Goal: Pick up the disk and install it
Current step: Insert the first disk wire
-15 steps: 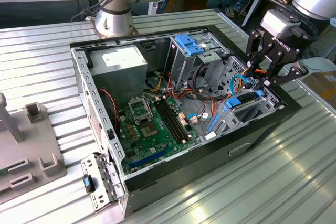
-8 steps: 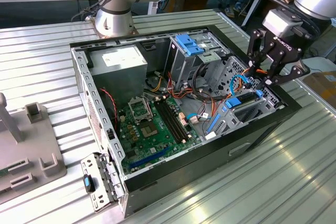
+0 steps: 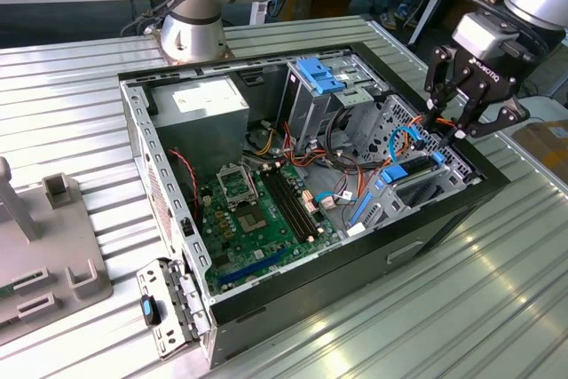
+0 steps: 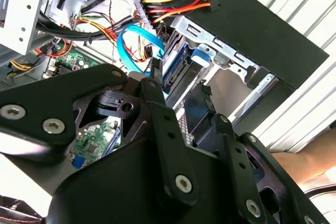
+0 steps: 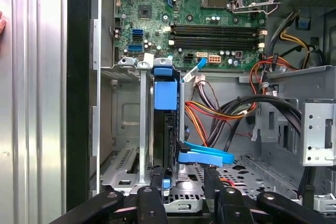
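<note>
**Operator:** Where is the disk?

**Spotter:** Your disk [image 5: 165, 98] stands on edge in the drive cage [image 5: 126, 114], in the computer case's [image 3: 426, 228] corner at the exterior view's right. Its blue side rail faces up out of the slot. In the second wrist view the disk [image 4: 176, 66] sits in that same cage, beside the case's black outer wall.

**Operator:** And the claw?

**Spotter:** Your gripper [image 5: 184, 174] hangs over the case, directly above that cage. It is released. The fingers [image 5: 212, 182] are spread wider than the disk's edge and grasp nothing. I cannot tell whether one of them touches the rail. A blue data cable [image 5: 205, 156] lies in the case, near the gap between the fingers. The exterior view shows the gripper [image 3: 446, 129] above the same corner.

**Operator:** What else does the case hold?

**Spotter:** The green motherboard [image 3: 262, 206] lies flat on the case floor. The grey power supply [image 3: 200, 104] fills the case's far corner at the exterior view's left. An upper bay with a blue bracket [image 3: 319, 73] stands along the case's far wall. Bundles of red, yellow and black wires [image 5: 220, 111] run through the middle of the case.
</note>
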Controlling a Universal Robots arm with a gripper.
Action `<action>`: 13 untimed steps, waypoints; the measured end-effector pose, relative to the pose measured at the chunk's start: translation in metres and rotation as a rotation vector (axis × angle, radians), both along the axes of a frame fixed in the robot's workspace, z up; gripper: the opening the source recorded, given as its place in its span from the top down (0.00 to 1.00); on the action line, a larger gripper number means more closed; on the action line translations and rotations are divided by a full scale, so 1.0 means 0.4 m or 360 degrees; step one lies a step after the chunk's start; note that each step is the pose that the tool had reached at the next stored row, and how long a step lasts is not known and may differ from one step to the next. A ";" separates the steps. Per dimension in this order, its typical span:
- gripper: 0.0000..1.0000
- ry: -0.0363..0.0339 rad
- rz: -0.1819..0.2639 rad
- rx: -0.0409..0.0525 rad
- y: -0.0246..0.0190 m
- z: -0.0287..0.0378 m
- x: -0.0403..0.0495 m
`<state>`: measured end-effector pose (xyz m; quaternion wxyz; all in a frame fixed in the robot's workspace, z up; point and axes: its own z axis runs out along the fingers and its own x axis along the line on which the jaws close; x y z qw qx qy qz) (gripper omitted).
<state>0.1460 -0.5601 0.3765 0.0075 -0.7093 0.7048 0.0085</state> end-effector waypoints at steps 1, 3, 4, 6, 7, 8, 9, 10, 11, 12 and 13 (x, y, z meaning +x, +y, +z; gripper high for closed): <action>0.56 0.0000 0.0000 0.0000 0.000 0.000 0.000; 0.56 0.0000 0.0000 0.0000 0.000 0.000 0.000; 0.56 0.0000 0.0000 0.0000 0.000 0.000 0.000; 0.56 0.0000 0.0000 0.0000 0.002 0.000 0.000; 0.56 -0.0001 0.0000 0.0002 0.003 0.000 0.001; 0.56 -0.0002 0.0000 0.0004 0.003 0.000 0.001; 0.56 -0.0002 0.0000 0.0005 0.003 0.000 0.001; 0.56 -0.0002 0.0000 0.0005 0.003 0.000 0.001; 0.56 -0.0002 0.0000 0.0006 0.003 0.000 0.000; 0.56 -0.0002 0.0000 0.0007 0.004 0.000 0.000; 0.56 -0.0002 0.0000 0.0008 0.005 0.000 0.002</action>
